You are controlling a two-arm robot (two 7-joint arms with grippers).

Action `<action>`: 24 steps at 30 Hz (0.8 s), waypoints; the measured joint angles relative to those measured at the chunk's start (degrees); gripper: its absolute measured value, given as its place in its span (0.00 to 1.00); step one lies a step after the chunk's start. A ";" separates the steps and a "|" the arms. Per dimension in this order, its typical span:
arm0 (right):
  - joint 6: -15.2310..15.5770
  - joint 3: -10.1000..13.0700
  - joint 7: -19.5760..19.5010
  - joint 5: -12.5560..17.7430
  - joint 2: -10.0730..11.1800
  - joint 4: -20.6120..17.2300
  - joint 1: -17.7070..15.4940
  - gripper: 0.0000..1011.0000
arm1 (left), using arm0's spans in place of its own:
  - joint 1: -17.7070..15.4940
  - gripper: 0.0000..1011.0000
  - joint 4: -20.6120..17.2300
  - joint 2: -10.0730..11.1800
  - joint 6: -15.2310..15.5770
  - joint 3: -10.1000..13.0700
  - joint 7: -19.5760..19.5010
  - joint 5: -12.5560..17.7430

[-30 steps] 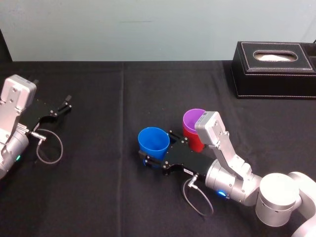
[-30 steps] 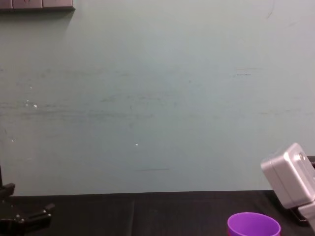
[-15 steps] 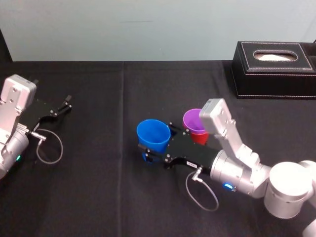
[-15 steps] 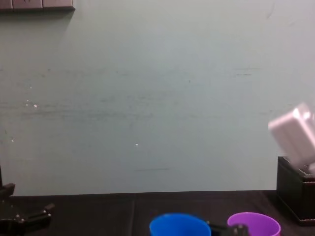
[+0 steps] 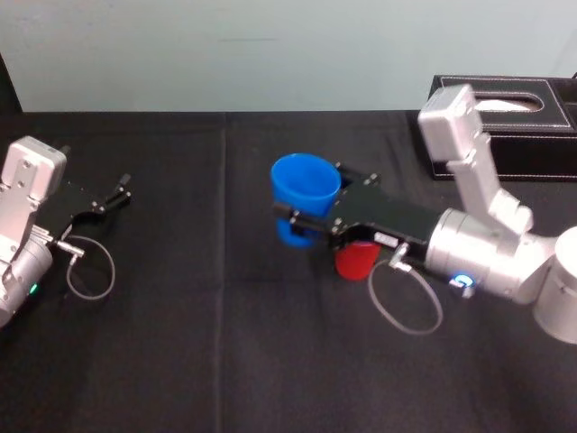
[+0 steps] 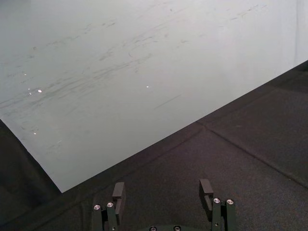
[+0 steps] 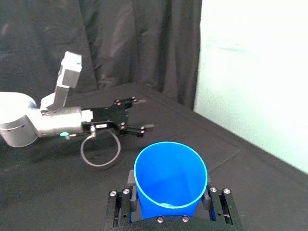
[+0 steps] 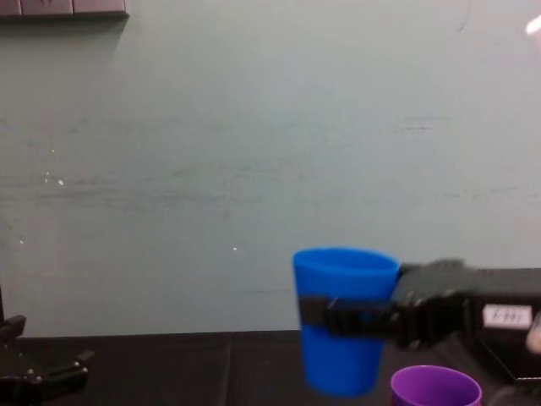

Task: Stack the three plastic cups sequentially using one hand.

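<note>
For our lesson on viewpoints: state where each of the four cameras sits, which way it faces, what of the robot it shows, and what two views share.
Head: up high, looking down on the table; left pincer parked, right pincer holding a blue cup, red cup beneath that pincer.
Chest: low, facing the wall; right pincer, purple cup at the bottom.
Left wrist: faces table and wall; its own open fingers.
Right wrist: looks past the blue cup toward the left pincer.
Shared: head and chest both show the raised blue cup.
</note>
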 joint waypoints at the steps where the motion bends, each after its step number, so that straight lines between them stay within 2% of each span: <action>1: 0.27 0.26 -0.03 0.19 0.37 -0.28 0.23 0.73 | 0.00 0.99 0.00 0.00 0.00 0.00 0.00 0.00; 4: 1.22 1.44 -0.31 0.96 1.90 -0.97 1.12 0.73 | 0.00 0.99 0.00 0.00 0.00 0.00 0.00 0.00; 11: 1.54 3.06 -1.54 2.02 4.01 -0.51 2.02 0.73 | 0.00 0.99 0.00 0.00 0.00 0.00 0.00 0.00; 24: 0.75 3.53 -3.63 3.66 5.89 1.25 1.67 0.73 | 0.00 0.99 0.00 0.00 0.00 0.00 0.00 0.00</action>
